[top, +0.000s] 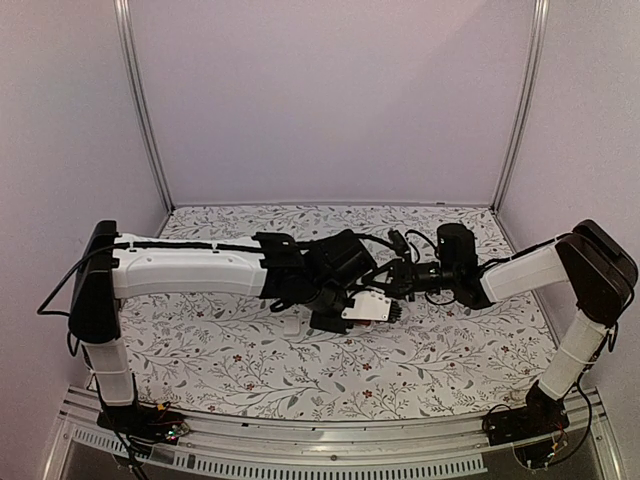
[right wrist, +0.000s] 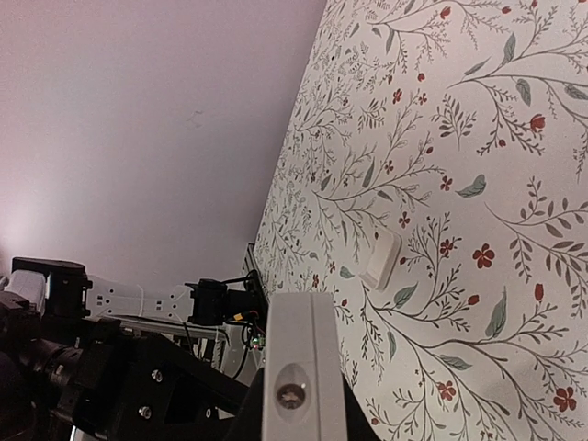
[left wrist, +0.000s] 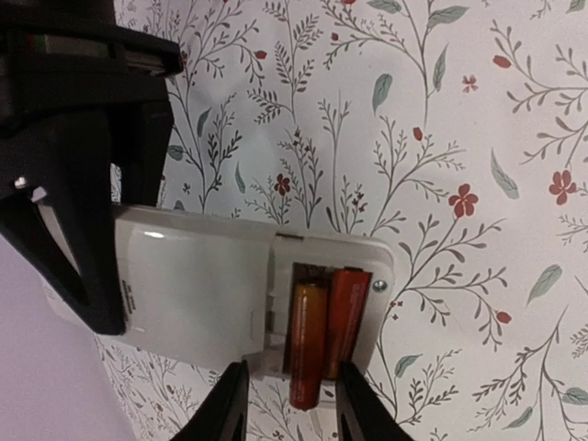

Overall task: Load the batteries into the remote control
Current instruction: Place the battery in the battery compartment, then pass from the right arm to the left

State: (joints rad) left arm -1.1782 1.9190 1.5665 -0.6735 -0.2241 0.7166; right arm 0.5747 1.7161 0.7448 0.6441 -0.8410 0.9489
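The white remote control [left wrist: 202, 294] is held off the table with its back to the left wrist camera. It also shows in the top view [top: 366, 308] and end-on in the right wrist view [right wrist: 299, 349]. Two orange batteries lie in its recess. One battery [left wrist: 349, 312] sits fully in. The other battery [left wrist: 308, 344] sticks out past the remote's edge. My left gripper [left wrist: 292, 409] is open, its fingers on either side of the protruding battery without touching it. My right gripper [right wrist: 299, 413] is shut on the remote, near mid-table in the top view [top: 398, 288].
A small thin white cover plate [right wrist: 379, 260] lies flat on the floral tablecloth, in the top view [top: 292, 325] just left of the grippers. Both arms meet over the table's middle. Lilac walls with metal corner posts [top: 145, 110] enclose the back and sides.
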